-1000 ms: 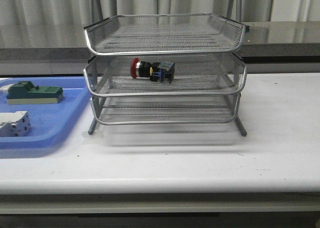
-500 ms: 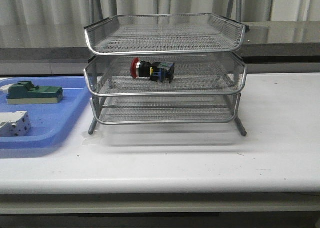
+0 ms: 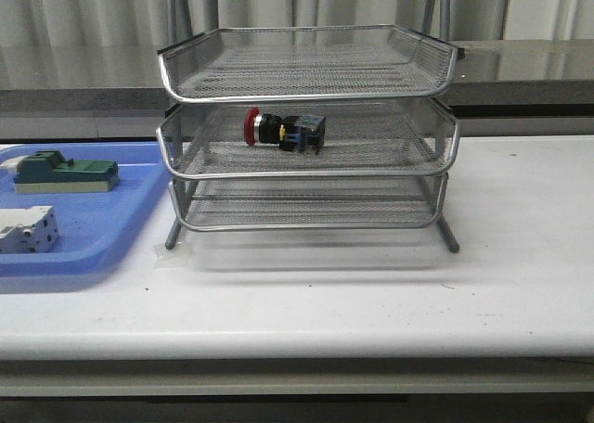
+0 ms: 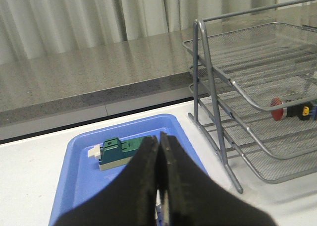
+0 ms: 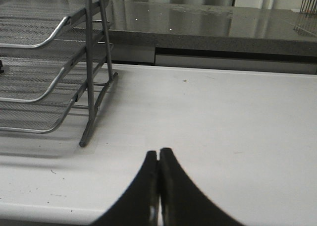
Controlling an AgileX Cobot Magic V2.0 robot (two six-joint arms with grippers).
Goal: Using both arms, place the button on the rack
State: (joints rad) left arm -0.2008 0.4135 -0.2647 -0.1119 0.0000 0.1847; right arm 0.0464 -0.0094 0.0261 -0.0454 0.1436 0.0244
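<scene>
While sideways, button [image 3: 283, 130] heads left.

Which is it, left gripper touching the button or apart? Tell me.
Apart. The left wrist view shows the shut left gripper over the blue tray, the button away in the rack.

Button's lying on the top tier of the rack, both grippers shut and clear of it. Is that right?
Not quite. The button lies on the middle tier of the rack, not the top one, as the front view shows. The rest stands: the left gripper and right gripper are shut and clear of it.
</scene>
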